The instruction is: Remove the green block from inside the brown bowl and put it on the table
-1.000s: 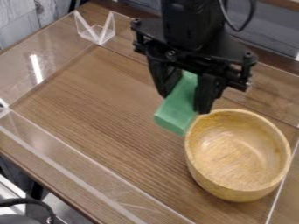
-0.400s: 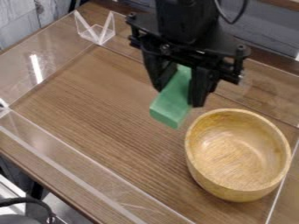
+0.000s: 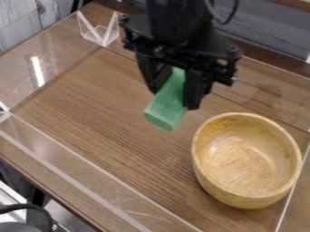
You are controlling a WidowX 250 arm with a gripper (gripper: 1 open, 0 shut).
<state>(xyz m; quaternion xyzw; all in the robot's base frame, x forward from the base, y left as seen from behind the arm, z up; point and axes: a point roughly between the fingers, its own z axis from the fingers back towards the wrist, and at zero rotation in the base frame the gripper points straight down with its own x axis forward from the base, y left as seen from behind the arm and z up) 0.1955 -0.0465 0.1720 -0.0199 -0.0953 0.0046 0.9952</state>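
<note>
The green block [image 3: 168, 106] hangs tilted above the table [image 3: 85, 100], clamped at its upper end between the black fingers of my gripper [image 3: 182, 80], which is shut on it. The block's lower end points down and to the left, clear of the tabletop. The brown bowl [image 3: 247, 159] stands at the right front of the table with nothing showing inside it; the block is to the left of its rim and apart from it.
Low clear acrylic walls [image 3: 54, 154] run along the table's edges. A small clear folded piece [image 3: 97, 29] stands at the back left. Bare wood-grain surface spreads left of the bowl.
The gripper has carried the green block to the left and slightly away from the bowl. The bowl has stayed in place.
</note>
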